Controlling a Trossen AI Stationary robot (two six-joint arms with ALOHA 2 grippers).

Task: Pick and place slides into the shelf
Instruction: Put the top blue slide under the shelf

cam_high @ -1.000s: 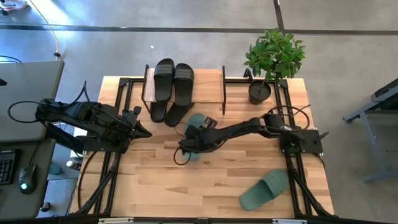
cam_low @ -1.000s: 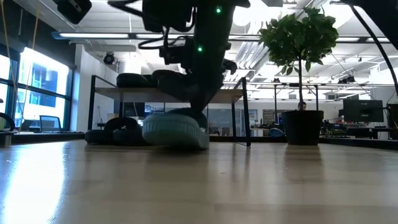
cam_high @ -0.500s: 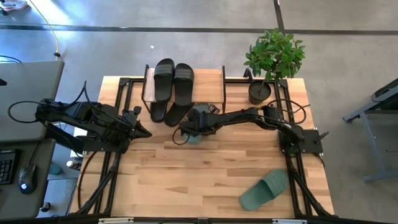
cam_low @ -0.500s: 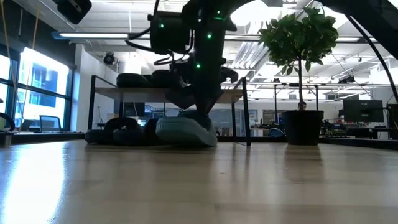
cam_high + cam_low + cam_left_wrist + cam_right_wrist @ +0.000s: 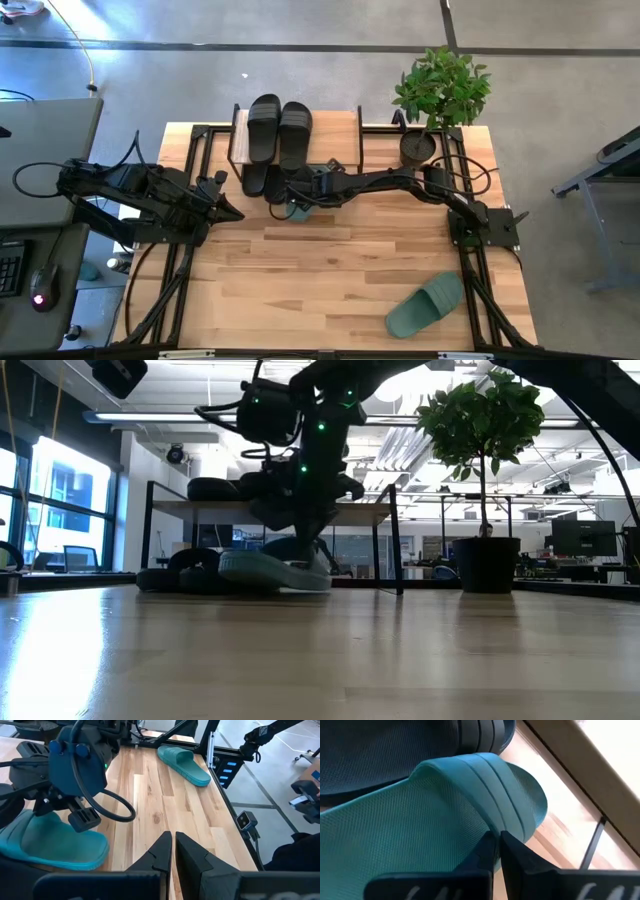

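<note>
One sage green slide sits at the front of the shelf, under my right gripper, which is shut on it. The second green slide lies sole down near the table's near right corner. Two black slides lie on the shelf's plank top. Two more black slides rest on the table beneath it, partly hidden. My left gripper hovers shut over the table's left side, touching nothing. My right gripper pinches the green slide's wide strap at its edge between the two fingers. The fingers come from above, slanting in from the table's right. The slide lies nearly level below the gripper, its sole down at the tabletop.
A potted plant stands at the far right corner, beside the shelf. The shelf's black metal legs border the gap under the plank. Bare wood spans the table's middle and near side. A desk with a mouse stands off the left edge.
My right gripper has moved the green slide toward the far edge and slightly left, from the table's middle up to the shelf's front. The slide has stayed nearly level at the tabletop. The gripper has stayed shut on it.
</note>
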